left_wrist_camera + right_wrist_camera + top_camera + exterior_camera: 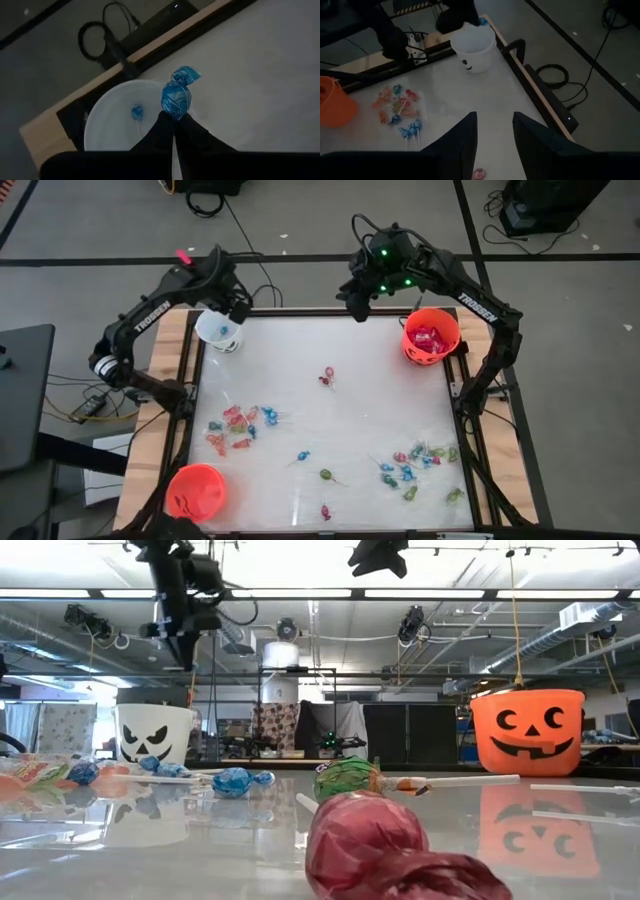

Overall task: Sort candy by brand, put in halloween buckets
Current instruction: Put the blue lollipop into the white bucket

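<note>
Crinkled red foil fills the foreground of the low view: a red-wrapped lollipop (400,855) lying on the glossy white table (330,420), with a green-wrapped one (347,778) just behind it, its pale stick running off sideways.

Over by the white bucket (218,329), the left gripper (173,119) is pinched tight on a blue lollipop (176,97). Its long axis runs out from the fingertips, round head outward and a twisted tuft of wrapper at the far tip, with the stick running back between the fingers. It hangs just over the bucket's rim. Another blue piece (136,112) already lies inside that smooth round plastic pail, which shows a black jack-o'-lantern face in the low view.

Away from the white bucket, along the same back edge, an orange bucket (431,335) holds red packets (428,338); the right gripper (494,131) hovers near it with its fingers apart and nothing between them. A second orange bucket (196,490) sits at the near corner on the white bucket's side. Loose candy lies scattered between them: an orange-and-blue cluster (238,426), a blue-and-green cluster (418,465), and single pieces mid-table.
</note>
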Robot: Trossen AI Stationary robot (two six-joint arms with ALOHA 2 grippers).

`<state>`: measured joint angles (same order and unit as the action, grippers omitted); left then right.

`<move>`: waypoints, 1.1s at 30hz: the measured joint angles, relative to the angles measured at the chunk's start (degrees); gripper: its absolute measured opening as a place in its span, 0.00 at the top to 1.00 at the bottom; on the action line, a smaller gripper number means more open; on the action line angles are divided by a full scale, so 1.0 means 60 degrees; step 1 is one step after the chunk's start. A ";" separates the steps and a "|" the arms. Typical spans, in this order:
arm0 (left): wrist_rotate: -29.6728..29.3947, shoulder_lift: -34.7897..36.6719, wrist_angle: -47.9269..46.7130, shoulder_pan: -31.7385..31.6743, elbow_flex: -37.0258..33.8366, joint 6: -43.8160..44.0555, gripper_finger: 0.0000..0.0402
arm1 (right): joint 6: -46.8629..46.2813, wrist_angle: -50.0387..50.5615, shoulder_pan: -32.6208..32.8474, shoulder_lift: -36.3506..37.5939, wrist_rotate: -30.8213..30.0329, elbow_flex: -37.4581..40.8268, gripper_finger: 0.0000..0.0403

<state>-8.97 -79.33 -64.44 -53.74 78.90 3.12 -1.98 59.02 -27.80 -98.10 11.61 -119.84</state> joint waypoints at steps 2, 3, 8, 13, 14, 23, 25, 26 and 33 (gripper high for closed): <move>0.0199 0.0000 0.0170 -0.0275 -0.0218 -0.0015 0.97 | 0.0000 0.0044 0.0061 0.0000 0.0002 0.0001 0.66; 0.0268 0.0000 0.0241 -0.0387 -0.0339 -0.0019 0.97 | 0.0000 0.0044 0.0089 0.0000 0.0002 -0.0001 0.66; 0.0440 -0.0004 0.0666 -0.0654 -0.0972 -0.0044 0.97 | -0.0004 0.0046 0.0162 -0.0004 -0.0076 0.0000 0.66; 0.0502 -0.0004 0.1114 -0.0669 -0.1548 -0.0048 0.97 | -0.0007 0.0048 0.0158 -0.0004 -0.0177 -0.0002 0.66; 0.0561 -0.0004 0.1233 -0.0669 -0.1651 -0.0048 0.97 | -0.0011 0.0048 0.0158 -0.0004 -0.0180 0.0001 0.66; 0.0644 -0.0004 0.1576 -0.0720 -0.2381 -0.0051 0.96 | -0.0170 0.0048 0.0158 -0.0004 -0.0177 0.0001 0.66; 0.0641 -0.0004 0.1580 -0.0805 -0.2535 -0.0051 0.96 | -0.0217 0.0045 0.0158 -0.0004 -0.0177 0.0001 0.66; 0.0618 -0.0004 0.1576 -0.0864 -0.2634 -0.0051 0.96 | -0.0226 0.0045 0.0158 -0.0004 -0.0177 -0.0003 0.66; 0.0727 -0.0018 0.1884 -0.1302 -0.3306 0.0018 0.91 | -0.0250 -0.0012 0.0158 -0.0036 -0.0278 0.0137 0.66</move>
<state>-4.61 -79.44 -53.13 -61.55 59.06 3.22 -3.48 58.95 -26.85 -98.32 9.94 -119.02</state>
